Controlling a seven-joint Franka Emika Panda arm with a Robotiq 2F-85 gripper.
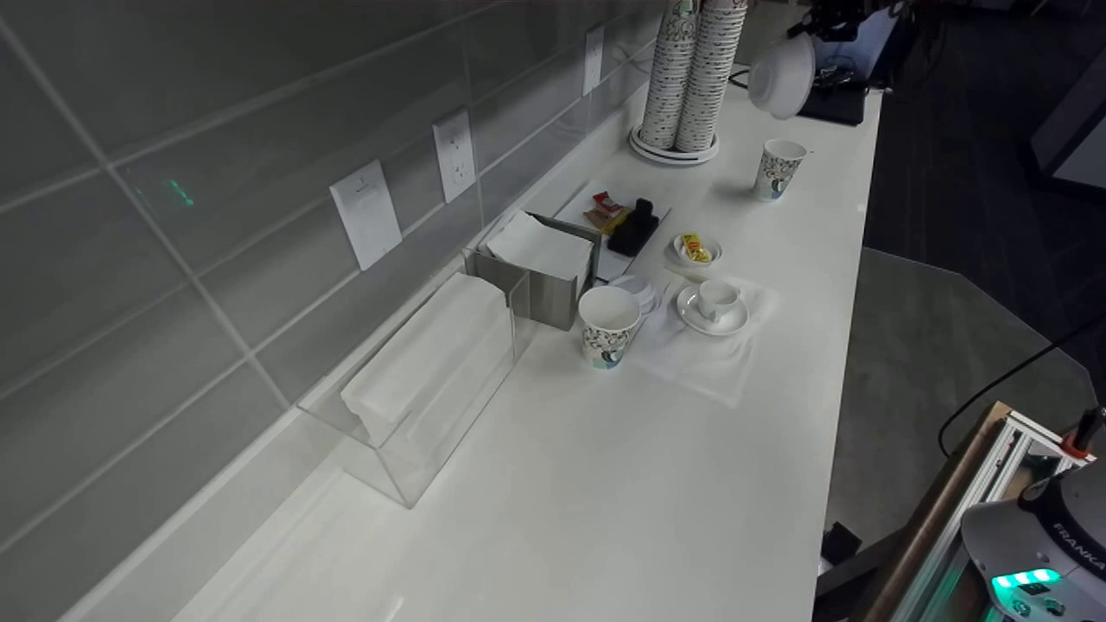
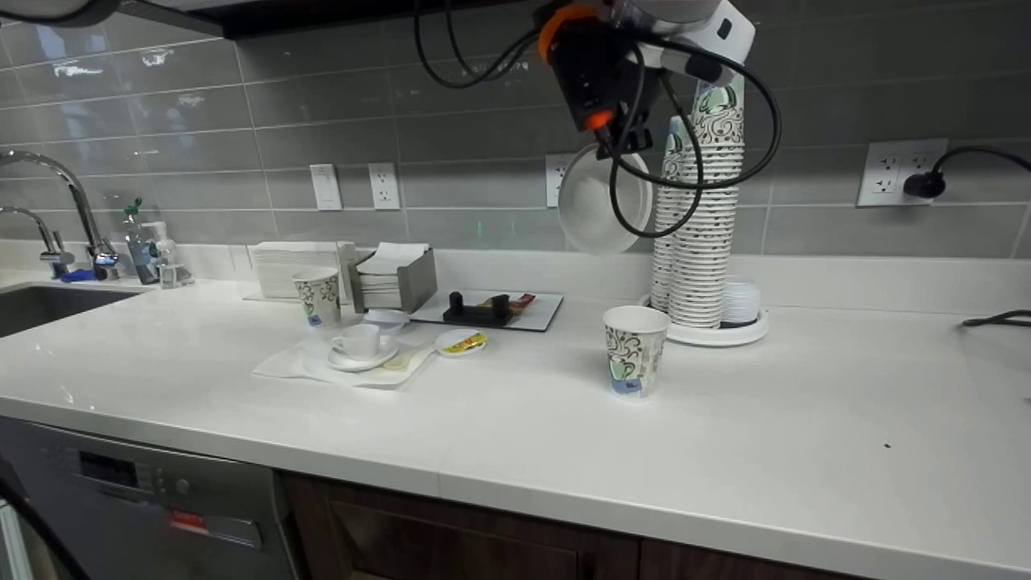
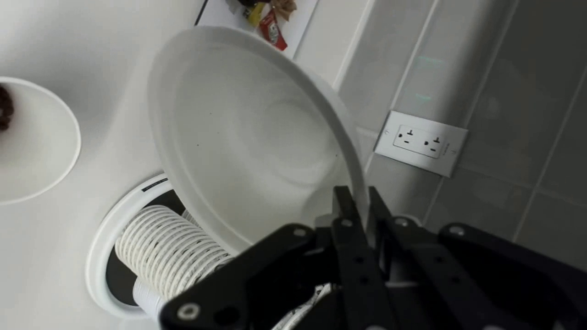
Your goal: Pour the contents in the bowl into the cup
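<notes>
Grey tiled wall behind jaws; white counter (ctr) runs below. Paper-cup stacks: nr jaws, wall side, on round white base. Clear towel holder + grey napkin holder: well apart fr jaws, down ctr, along wall. White tray: lower than jaws, down ctr too, btwn napkin holder & stacks. Gripper: up above ctr, jaws pinching rim of bowl, 1 finger inside, 1 outside per wrist view. Bowl thus in jaws, off ctr, tipped steeply, opening faces away fr wall. Cup (patterned paper): upright on ctr, below jaws, apart fr bowl. Another paper cup: same print, well apart fr jaws, beside napkin holder. Saucer w/ teacup: also well apart, farther out fr wall than that cup. Small dish: bit nearer jaws than saucer. Dark-red stuff: in cup, below jaws; cut off at wrist-view edge, can't tell amt. Red packet: on tray, lower than jaws, past bowl rim in wrist view. Yellow packet: in small dish. Few dark specks: on bowl's inside, ahead of jaws, too tiny to ID.
</notes>
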